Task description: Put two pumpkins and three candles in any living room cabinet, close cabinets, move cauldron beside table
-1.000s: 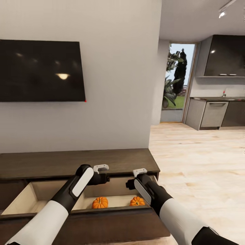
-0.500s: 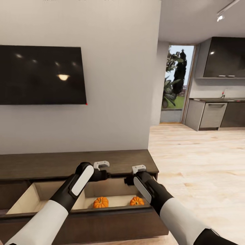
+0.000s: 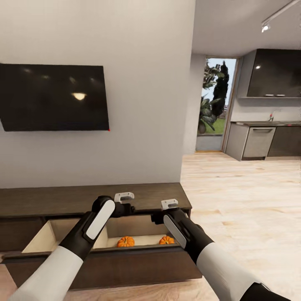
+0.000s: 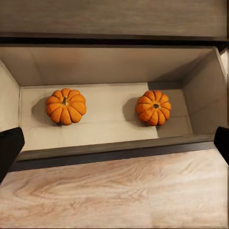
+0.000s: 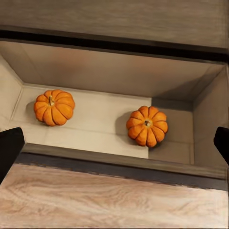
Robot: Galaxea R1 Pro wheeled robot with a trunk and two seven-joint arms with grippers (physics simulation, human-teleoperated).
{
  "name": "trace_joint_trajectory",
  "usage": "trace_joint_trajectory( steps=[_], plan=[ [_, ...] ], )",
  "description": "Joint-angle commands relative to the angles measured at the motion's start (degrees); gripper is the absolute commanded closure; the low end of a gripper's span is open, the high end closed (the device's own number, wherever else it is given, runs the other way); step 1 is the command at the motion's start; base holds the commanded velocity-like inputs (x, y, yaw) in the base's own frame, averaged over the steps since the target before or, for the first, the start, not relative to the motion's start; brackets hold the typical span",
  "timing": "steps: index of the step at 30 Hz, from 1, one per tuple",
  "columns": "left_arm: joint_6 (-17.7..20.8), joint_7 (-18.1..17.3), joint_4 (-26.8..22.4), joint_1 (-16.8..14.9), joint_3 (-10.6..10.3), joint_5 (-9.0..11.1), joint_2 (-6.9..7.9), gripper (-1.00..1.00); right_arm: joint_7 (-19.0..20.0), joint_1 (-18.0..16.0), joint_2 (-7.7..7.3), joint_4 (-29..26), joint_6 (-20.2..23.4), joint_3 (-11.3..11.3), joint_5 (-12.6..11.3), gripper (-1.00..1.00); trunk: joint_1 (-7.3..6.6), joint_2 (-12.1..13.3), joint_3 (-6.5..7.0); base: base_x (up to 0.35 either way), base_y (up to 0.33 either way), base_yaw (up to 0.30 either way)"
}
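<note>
While both pumpkins sit in the open drawer, both arms reach over it, left gripper and right gripper spread empty

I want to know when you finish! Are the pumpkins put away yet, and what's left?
Both pumpkins lie inside the cabinet's open drawer. Nothing is in either gripper; both hang above the drawer. Left: the candles, closing the drawer, and moving the cauldron.
</note>
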Motion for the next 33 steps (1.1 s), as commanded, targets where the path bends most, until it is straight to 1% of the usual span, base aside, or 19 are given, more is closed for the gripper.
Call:
trace_joint_trajectory(
  steps=[1, 11, 21, 28, 32, 33],
  plan=[
    [0.1, 0.6, -0.1, 0.0, -0.1, 0.5, 0.04, -1.00, -0.6, -0.1, -0.03, -0.1, 0.1, 0.2, -0.6, -1.00, -0.27, 0.4, 0.12, -0.336, 0.000, 0.000],
    [0.0, 0.7, -0.2, 0.0, -0.1, 0.5, 0.04, -1.00, -0.6, -0.1, -0.06, -0.1, 0.1, 0.1, -0.7, -1.00, -2.46, 4.4, 1.91, -0.339, 0.000, 0.000],
    [0.0, 0.9, -0.2, 0.1, -0.1, 0.5, 0.10, -1.00, -0.6, -0.1, -0.10, 0.0, -1.7, 0.3, -0.7, -1.00, -4.66, 8.4, 3.71, -0.340, 0.000, 0.000],
    [-0.1, 0.9, 0.0, 0.1, 0.0, 0.5, 1.00, -1.00, -0.5, -0.1, -0.09, -0.1, -2.0, 0.4, -0.8, -1.00, -6.20, 11.2, 4.97, -0.332, 0.000, 0.000],
    [-0.2, 0.9, 0.2, 0.1, 0.0, 0.5, 1.42, -1.00, -0.5, -0.1, -0.14, 0.0, -3.7, 0.3, -0.8, -1.00, -7.08, 12.8, 5.68, -0.271, 0.000, 0.000],
    [-0.6, 0.9, 0.3, 0.1, 0.1, 0.5, 2.02, -1.00, -0.5, -0.1, -0.25, 0.0, -4.2, 0.2, -0.8, -1.00, -7.30, 13.2, 5.86, -0.157, 0.000, 0.000]
  ],
)
